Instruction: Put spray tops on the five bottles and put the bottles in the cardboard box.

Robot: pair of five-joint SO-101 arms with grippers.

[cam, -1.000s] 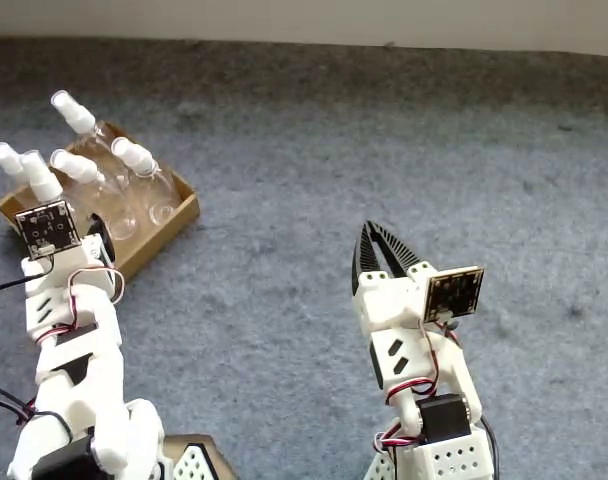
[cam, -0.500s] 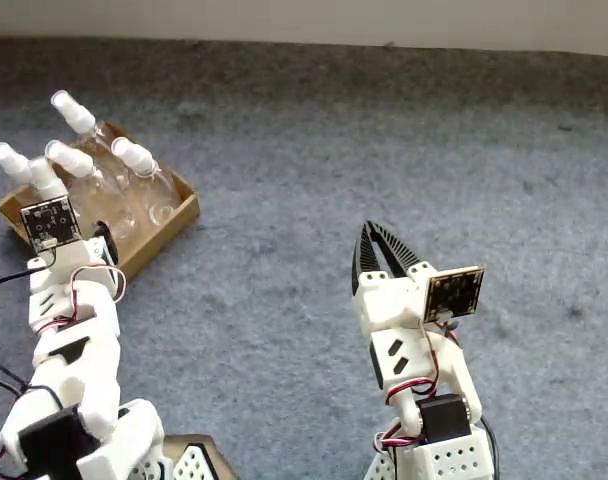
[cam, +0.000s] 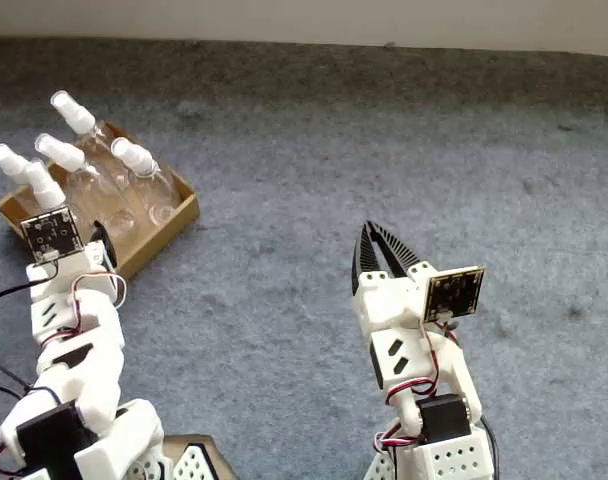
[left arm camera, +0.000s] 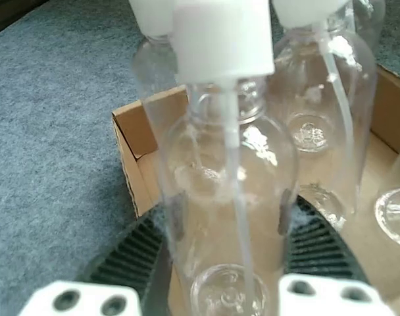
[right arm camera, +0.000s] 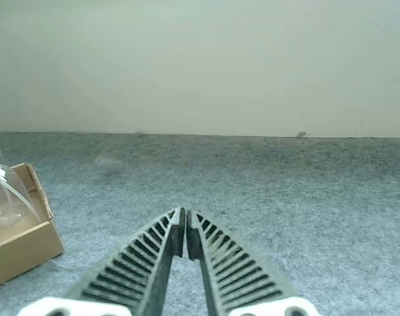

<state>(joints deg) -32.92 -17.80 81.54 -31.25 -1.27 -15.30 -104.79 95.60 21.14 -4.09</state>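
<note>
The cardboard box [cam: 176, 214] sits at the far left with several clear bottles leaning in it, each wearing a white spray top [cam: 72, 110]. My left gripper [left arm camera: 227, 220] is at the box's near edge, its black fingers [left arm camera: 131, 253] pressed to both sides of one capped bottle [left arm camera: 226, 191], whose base hangs over the box floor. From above, that bottle's top [cam: 42, 182] pokes out just past the left wrist camera. My right gripper [cam: 368, 232] rests shut and empty over bare carpet at the centre, seen also in its own view [right arm camera: 185, 222].
Grey carpet [cam: 384, 140] covers the table, open between the box and the right arm. A pale wall runs along the far edge [right arm camera: 200, 66]. The box's corner [right arm camera: 25, 247] shows far off from the right wrist.
The left arm lowered slightly with its bottle. One neighbouring spray top in the box shifted a little farther away. The right arm stayed still.
</note>
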